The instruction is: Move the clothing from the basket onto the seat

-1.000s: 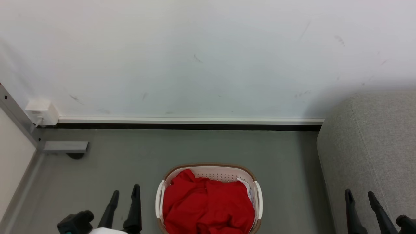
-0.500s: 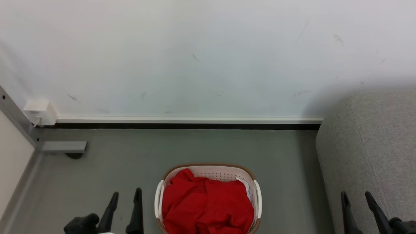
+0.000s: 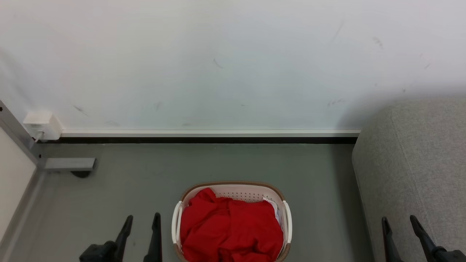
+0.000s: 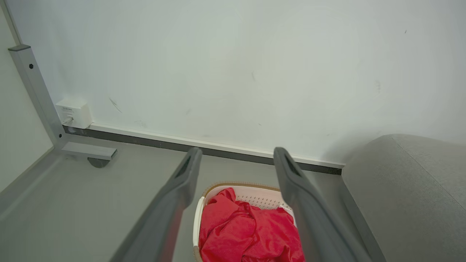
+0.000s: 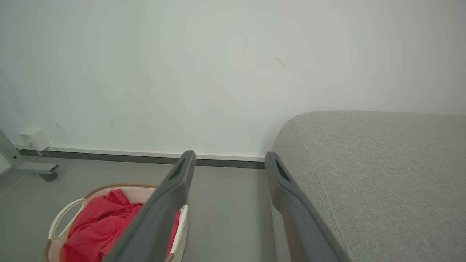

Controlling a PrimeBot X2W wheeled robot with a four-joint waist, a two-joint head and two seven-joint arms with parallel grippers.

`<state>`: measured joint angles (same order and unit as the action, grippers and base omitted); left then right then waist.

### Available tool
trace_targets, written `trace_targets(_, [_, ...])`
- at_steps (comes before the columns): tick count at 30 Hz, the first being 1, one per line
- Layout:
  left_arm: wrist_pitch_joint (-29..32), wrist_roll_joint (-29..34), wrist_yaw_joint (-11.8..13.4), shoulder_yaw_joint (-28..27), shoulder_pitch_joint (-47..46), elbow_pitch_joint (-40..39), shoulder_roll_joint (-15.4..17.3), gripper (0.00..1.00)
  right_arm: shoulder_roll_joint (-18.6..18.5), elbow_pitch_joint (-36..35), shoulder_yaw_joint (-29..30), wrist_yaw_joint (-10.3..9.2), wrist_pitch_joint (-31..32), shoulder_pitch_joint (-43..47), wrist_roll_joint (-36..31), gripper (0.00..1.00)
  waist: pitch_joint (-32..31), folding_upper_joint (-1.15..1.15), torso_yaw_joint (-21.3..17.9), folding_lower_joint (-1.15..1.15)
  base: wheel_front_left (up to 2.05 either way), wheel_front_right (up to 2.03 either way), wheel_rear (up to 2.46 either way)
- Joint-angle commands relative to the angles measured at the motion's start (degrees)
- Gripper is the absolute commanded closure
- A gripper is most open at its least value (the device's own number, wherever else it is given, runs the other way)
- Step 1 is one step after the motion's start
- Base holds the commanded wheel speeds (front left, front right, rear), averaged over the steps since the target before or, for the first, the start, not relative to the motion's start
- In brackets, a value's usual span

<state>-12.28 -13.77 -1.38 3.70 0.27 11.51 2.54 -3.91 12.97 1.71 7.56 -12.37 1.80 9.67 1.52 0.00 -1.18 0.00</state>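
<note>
Inspecting the head view, you will find the clothing (image 3: 231, 229) lying bunched inside the basket (image 3: 233, 185). It covers most of the interior and is heaped close to the brown rim. A strip of white cloth (image 3: 275, 210) shows against the basket's right inner wall, touching the red fabric. The far inner wall, with its rows of holes, is partly exposed. The basket stands on the grey floor (image 3: 145, 182), near the robot and well short of the wall (image 3: 218, 54) and its white skirting (image 3: 207, 133).

Your left gripper (image 3: 143, 216) hovers just left of the basket with its fingers apart and empty, clear of both basket and garment. Your right gripper (image 3: 398, 218) hangs at the near right, by the near edge of the seat (image 3: 418, 163), with its fingers likewise spread and empty. Whether it touches the upholstery cannot be told.

The seat takes up the right side, its rounded end facing the basket with a strip of bare floor between the two.

At the far left, a small white box (image 3: 39, 123) is fixed at the foot of the wall. A grey metal frame foot (image 3: 69, 164) rests on the floor just near of it.
</note>
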Motion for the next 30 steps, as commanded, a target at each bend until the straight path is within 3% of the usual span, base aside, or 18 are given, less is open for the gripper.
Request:
trace_targets(1, [-0.7,2.1,0.2,0.0,0.4,0.0,0.4,0.00,-0.3,-0.1,0.2,-0.11,-0.6,0.3,-1.4,0.00,0.1,0.00,-0.1,0.00,0.00,0.00,0.00])
trace_targets(24, [-3.0,10.5,-0.2,0.4,1.1,1.2,0.5,0.00,-0.4,0.3,0.0,-0.14,-2.9,1.2,-8.7,0.00,0.3,0.00,-0.4,0.00,0.00,0.00,0.00])
trace_targets(30, [-3.0,9.9,-0.2,0.5,1.2,1.3,0.5,0.00,-0.6,0.5,-0.3,-0.14,-2.9,1.0,-7.8,0.00,0.4,0.00,-0.7,0.00,0.00,0.00,0.00])
